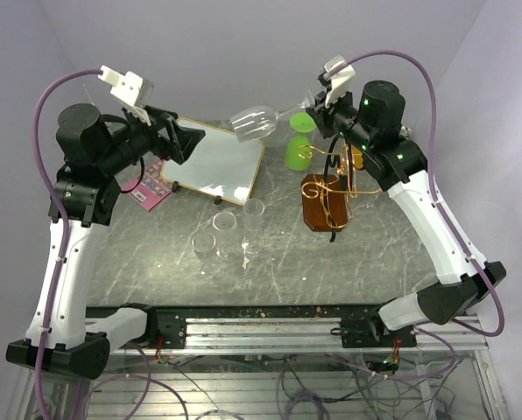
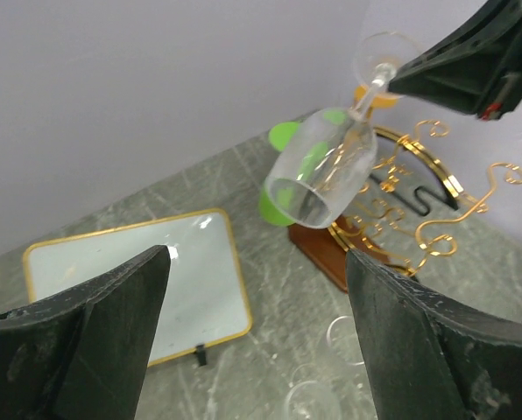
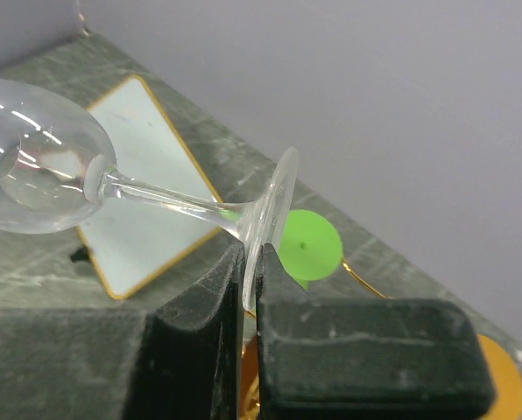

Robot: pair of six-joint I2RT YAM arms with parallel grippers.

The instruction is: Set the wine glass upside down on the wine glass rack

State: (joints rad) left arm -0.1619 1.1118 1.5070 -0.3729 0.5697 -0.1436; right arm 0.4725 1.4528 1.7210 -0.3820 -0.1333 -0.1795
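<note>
board point(image 1: 215, 163) left of wine glass rack point(image 1: 325, 201); tumblers point(image 1: 225, 224) before and between them.

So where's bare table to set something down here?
Bare tabletop lies near-right, between the wine glass rack and the right arm, and near-left, between the left arm and the clear glasses. Crowded: back right, around the rack, green cup and held wine glass.

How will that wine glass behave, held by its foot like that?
Probably fragile: the wine glass is thin clear glass. It may pivot or slip, since the right hand pinches only the foot's edge, bowl hanging far out sideways.
</note>
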